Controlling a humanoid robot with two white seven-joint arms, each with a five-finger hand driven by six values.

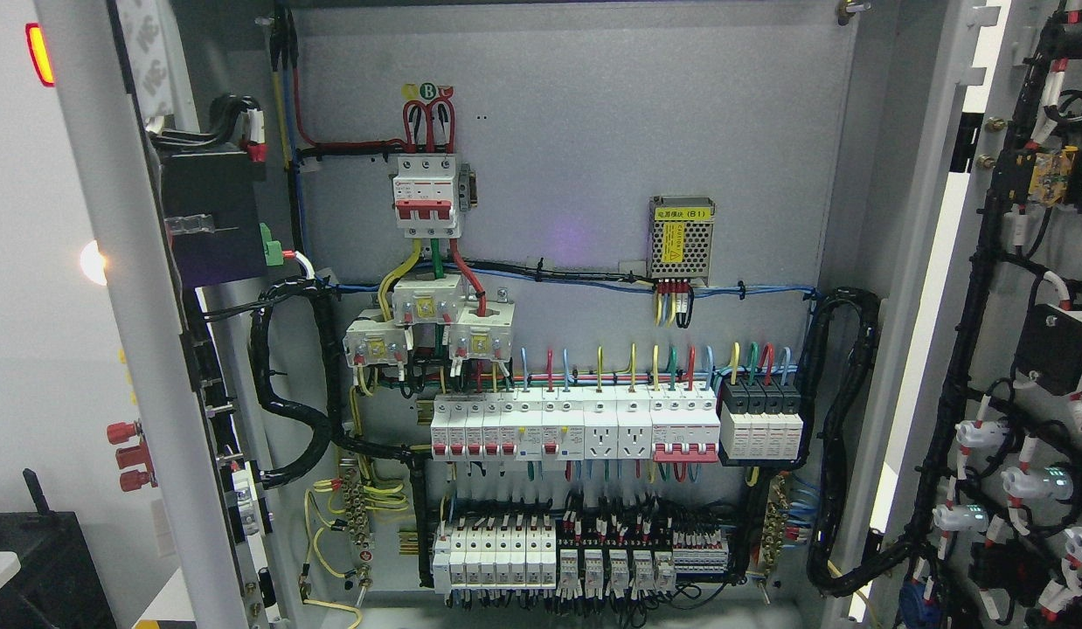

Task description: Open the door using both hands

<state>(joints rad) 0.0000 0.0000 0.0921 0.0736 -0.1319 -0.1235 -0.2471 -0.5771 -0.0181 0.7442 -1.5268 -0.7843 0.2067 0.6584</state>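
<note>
Neither of the robot's hands shows in the head view, so their state cannot be told. At the left, the left door (148,349) stands swung wide, its edge toward the camera. Between the doors, the cabinet's back panel (593,131) carries a red-handled main breaker (427,194), a row of white breakers (576,428) and a power supply (681,238). At the right, the right door (1022,367) hangs open, wiring on its inner face.

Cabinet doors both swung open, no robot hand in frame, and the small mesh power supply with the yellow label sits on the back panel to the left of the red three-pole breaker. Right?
Not quite. In the head view the mesh power supply sits to the right of the red three-pole breaker, and a little lower. The rest holds: the left door and right door are both swung open, and no robot hand shows.
</note>
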